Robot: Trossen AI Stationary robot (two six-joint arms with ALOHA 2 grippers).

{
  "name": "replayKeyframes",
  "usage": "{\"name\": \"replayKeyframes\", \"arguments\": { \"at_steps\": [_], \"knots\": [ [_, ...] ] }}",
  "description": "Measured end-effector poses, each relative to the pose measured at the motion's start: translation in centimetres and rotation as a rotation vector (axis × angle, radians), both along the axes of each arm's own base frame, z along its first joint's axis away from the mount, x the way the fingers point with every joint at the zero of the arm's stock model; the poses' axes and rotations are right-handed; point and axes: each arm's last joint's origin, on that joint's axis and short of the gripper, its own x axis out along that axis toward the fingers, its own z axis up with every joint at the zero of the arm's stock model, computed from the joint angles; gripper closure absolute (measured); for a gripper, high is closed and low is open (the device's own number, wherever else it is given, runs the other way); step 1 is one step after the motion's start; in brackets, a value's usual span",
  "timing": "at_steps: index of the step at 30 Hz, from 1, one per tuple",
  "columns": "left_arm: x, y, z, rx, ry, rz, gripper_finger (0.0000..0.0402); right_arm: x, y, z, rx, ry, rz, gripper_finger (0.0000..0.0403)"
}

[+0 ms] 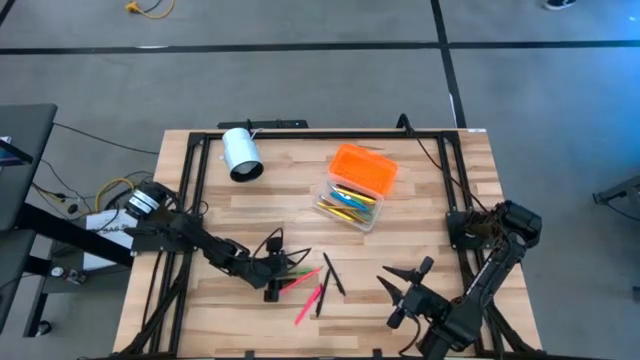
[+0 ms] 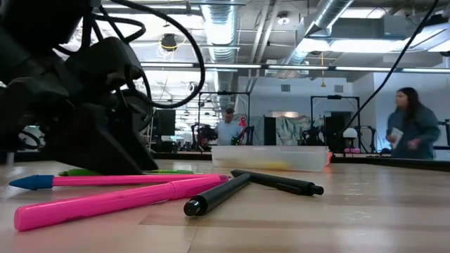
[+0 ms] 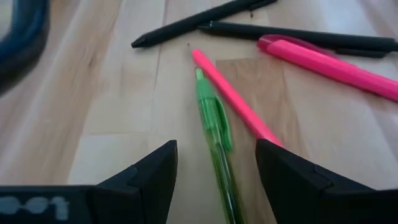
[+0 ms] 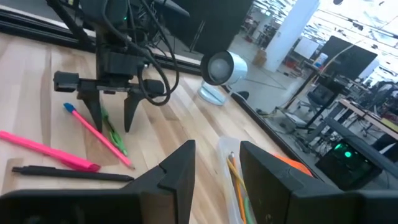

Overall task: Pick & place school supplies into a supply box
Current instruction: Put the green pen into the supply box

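A green pen [image 3: 214, 124] lies flat on the table beside a thin pink pen [image 3: 233, 99] with a blue cap [image 4: 68, 108]. Two black pens [image 3: 205, 17] and a pink highlighter [image 3: 336, 62] lie just beyond them. My left gripper [image 3: 216, 149] points down, open, with one finger on each side of the green pen; it also shows in the high view [image 1: 274, 283]. The supply box [image 1: 352, 192], a clear base with an orange lid [image 1: 364, 167], holds several yellow pencils. My right gripper [image 1: 402, 290] hovers open and empty at the near right.
A white cylinder [image 1: 241, 155] is held up on a small base at the far left of the table. A black frame [image 1: 300, 132] runs along the table's edges. A person [image 2: 411, 123] stands in the room beyond the table. Bare wood lies between the pens and the box.
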Motion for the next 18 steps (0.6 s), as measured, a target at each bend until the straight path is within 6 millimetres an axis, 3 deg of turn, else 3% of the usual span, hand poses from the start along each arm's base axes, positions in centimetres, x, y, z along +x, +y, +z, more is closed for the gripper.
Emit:
{"name": "replayKeyframes", "arguments": {
  "at_steps": [18],
  "knots": [
    [1.3,2.7,-0.1,-0.084,0.028,0.063,0.0194,0.0,0.0,0.0,0.007,0.01,-0.004,0.0282]
  ]
}}
